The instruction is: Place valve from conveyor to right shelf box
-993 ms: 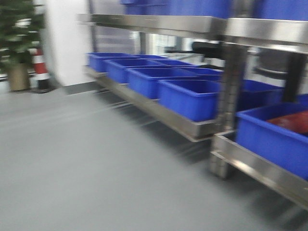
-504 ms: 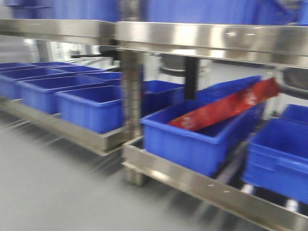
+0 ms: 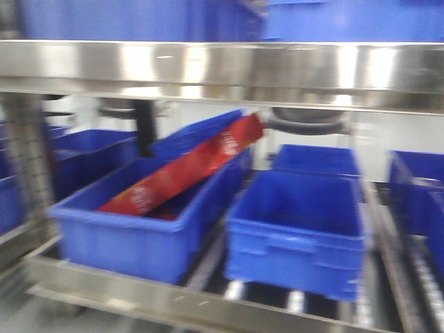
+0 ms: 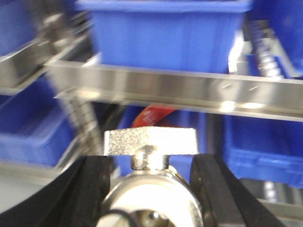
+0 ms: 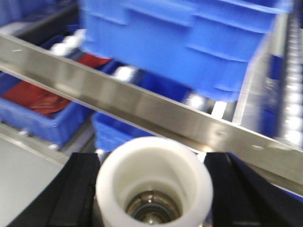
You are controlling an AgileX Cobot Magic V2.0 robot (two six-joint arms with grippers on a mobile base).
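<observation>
In the left wrist view my left gripper [image 4: 151, 163] is shut on a valve [image 4: 150, 142], a round shiny metal body topped by a flat silver T-handle, held between two black fingers [image 4: 92, 189]. My right gripper [image 5: 154, 158] is shut on a second valve [image 5: 154, 182], whose wide white end faces the camera. The right shelf [image 3: 222, 66] of brushed steel fills the front view. On its lower level stand an empty blue box [image 3: 295, 229] and a blue box [image 3: 125, 239] holding a red packet [image 3: 184, 170]. The conveyor is out of view.
More blue boxes [image 3: 416, 187] sit at the far right and on the upper level [image 3: 139, 17]. A steel upright [image 3: 28, 159] stands at the left. The shelf's front rail [image 4: 180, 90] crosses the left wrist view, and another rail [image 5: 142, 101] crosses the right wrist view diagonally.
The front view has swung right along the shelf. The box with the red packet slid from the right edge to the left, and the grey floor has almost left the view.
</observation>
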